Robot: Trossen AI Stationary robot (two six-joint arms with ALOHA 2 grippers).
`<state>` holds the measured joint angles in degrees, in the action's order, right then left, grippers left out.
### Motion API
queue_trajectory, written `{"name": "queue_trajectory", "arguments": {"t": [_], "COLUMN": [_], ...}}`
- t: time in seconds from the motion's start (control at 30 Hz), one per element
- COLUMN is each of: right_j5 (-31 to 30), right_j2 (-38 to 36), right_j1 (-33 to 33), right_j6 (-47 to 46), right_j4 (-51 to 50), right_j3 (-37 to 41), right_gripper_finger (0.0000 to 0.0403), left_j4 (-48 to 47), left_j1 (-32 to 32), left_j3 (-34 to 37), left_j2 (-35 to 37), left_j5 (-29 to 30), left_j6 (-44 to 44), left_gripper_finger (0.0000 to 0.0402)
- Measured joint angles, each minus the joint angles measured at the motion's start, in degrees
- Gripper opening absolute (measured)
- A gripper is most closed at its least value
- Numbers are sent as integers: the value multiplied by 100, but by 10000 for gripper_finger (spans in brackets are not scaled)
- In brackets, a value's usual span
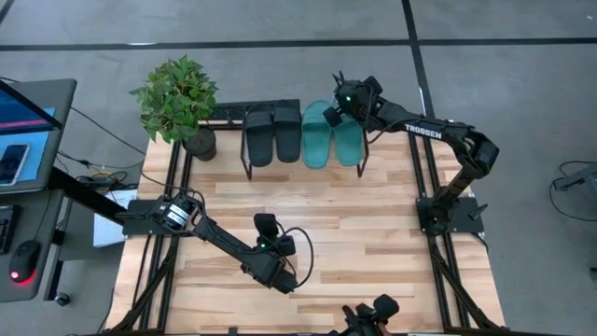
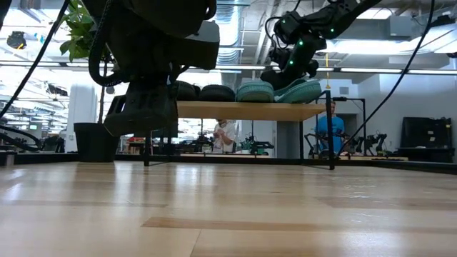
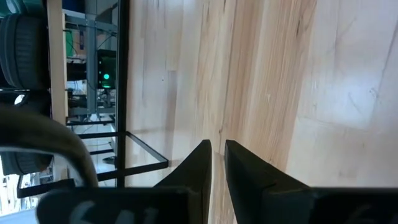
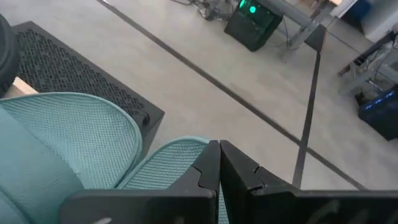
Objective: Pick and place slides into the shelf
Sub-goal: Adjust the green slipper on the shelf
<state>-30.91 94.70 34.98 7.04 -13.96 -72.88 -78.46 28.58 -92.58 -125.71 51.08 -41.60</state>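
Four slides lie side by side on the shelf (image 2: 250, 110) at the table's far edge: two black ones (image 1: 258, 135) (image 1: 285, 131) on the left, two teal ones (image 1: 316, 135) (image 1: 348, 140) on the right. In the low view the right teal slide (image 2: 303, 89) sits tilted. My right gripper (image 4: 219, 146) is shut and hangs over the far end of that slide, slanting down. My left gripper (image 1: 264, 222) hovers over the bare table around its middle, its fingers (image 3: 202, 163) nearly together with nothing between them. My right gripper's shut fingertips stand right at the far end of the right teal slide (image 4: 177, 155), coming from the table's right and slanting down. I cannot tell whether they touch it.
A potted plant (image 1: 177, 98) stands at the table's far left corner beside the shelf. Bare wooden tabletop (image 1: 373, 224) spreads between the shelf and the front edge. Black frame rails (image 1: 422, 177) run along both sides. A desk with a screen (image 1: 23, 117) stands to the left.
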Motion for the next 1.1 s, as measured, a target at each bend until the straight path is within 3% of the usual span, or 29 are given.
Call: {"name": "queue_trajectory", "arguments": {"t": [0.2, 0.57, 0.67, 0.83, 0.93, 1.1], "right_j5": [-51, -104, -806, -2940, -3381, -3512], "right_j2": [4, -479, -708, -953, -984, -855], "right_j1": [-38, -327, -416, -571, -505, -205], "right_j6": [-97, -88, -66, 325, 318, -323], "right_j4": [78, 1252, 1245, 589, -53, -1120], "right_j3": [11, 35, 35, 22, 22, 34], "right_gripper_finger": [0, 0, 0, 0, 0, 0], "left_j4": [0, 0, 0, 39, 144, 290], "left_j1": [0, 0, 0, 0, 0, -1], "left_j3": [0, 0, 0, -1, 0, 0], "left_j2": [0, 0, 0, 0, 0, 0], "left_j5": [1, 4, 4, 4, 14, 36], "left_j6": [1, 0, -4, -9, 12, 133], "left_gripper_finger": [36, 36, 36, 36, 36, 36]}}
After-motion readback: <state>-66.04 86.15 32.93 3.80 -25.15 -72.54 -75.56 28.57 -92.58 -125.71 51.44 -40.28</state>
